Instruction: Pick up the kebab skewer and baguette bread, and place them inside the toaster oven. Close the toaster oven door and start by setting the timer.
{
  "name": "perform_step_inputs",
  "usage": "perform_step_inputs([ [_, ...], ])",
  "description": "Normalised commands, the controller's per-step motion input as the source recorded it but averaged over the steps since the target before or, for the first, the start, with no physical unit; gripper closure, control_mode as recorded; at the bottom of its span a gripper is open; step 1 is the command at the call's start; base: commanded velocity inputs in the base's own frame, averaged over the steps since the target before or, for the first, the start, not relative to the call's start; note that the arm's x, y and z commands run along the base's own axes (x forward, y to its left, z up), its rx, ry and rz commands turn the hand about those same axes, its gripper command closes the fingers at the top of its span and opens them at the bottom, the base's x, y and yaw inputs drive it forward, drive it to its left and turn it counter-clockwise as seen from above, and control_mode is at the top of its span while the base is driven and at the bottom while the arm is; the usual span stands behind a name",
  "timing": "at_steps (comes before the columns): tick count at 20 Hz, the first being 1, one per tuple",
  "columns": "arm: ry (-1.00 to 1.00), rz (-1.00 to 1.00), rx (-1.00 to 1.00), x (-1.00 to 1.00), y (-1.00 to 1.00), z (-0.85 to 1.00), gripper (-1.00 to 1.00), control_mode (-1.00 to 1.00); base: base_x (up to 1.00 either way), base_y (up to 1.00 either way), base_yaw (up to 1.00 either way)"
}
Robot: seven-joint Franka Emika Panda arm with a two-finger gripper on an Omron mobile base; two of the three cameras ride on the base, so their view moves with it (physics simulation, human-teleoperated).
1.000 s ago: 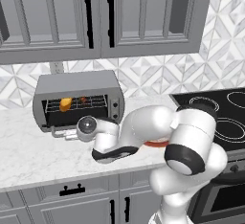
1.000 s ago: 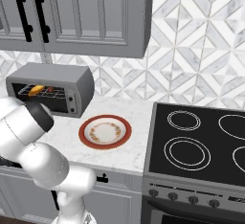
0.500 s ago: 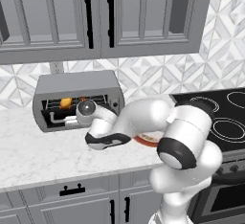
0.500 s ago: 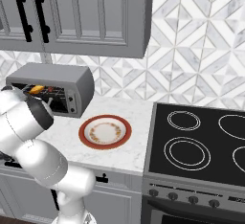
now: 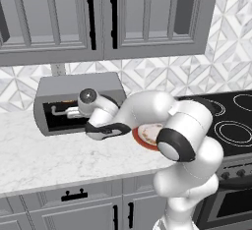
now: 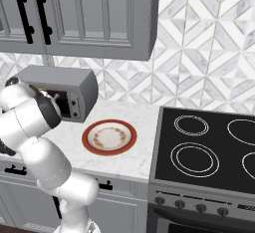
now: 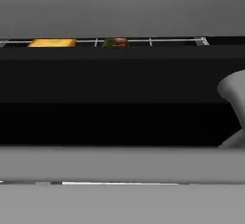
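The claw (image 5: 69,113) is right at the front of the toaster oven (image 5: 78,84), at the middle left of the left base view. The wrist hides the fingers, so I cannot tell if they are spread or pressed together. I see nothing held in them.

The toaster oven door (image 7: 119,103) is straight ahead of the claw. In the hand view it is a wide dark band that runs from the left side to the right side. It looks almost shut, with 1 thin gap along its top edge.

Through that gap, in the upper part of the hand view, the 2 foods lie on the wire rack. The baguette bread (image 7: 51,42) is a flat yellow-orange bar at the upper left. The kebab skewer (image 7: 117,42) is a small red and green bit near the middle. They lie side by side, a little apart.

I think both foods are in, and the door needs 1 more push forward. The knob panel (image 6: 74,105) is on the oven's right end, so the claw must then move that way.
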Motion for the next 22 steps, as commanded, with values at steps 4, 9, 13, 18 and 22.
perform_step_inputs([
  [4, 0.00, 0.00, -0.01, 0.43, -0.14, 0.00, -1.00, -1.00, 0.00, 0.00, 0.00],
  [9, 0.01, 0.00, -0.02, 0.57, -0.11, 0.00, -1.00, -1.00, 0.00, 0.00, 0.00],
  [13, 0.00, 0.00, -0.01, 0.18, -0.03, 0.00, -1.00, -1.00, 0.00, 0.00, 0.00],
  [18, 0.00, 0.00, 0.00, -0.01, -0.02, 0.00, -1.00, -1.00, 0.00, 0.00, 0.00],
  [22, 0.00, 0.00, 0.00, -0.11, -0.05, 0.00, -1.00, -1.00, 0.00, 0.00, 0.00],
])
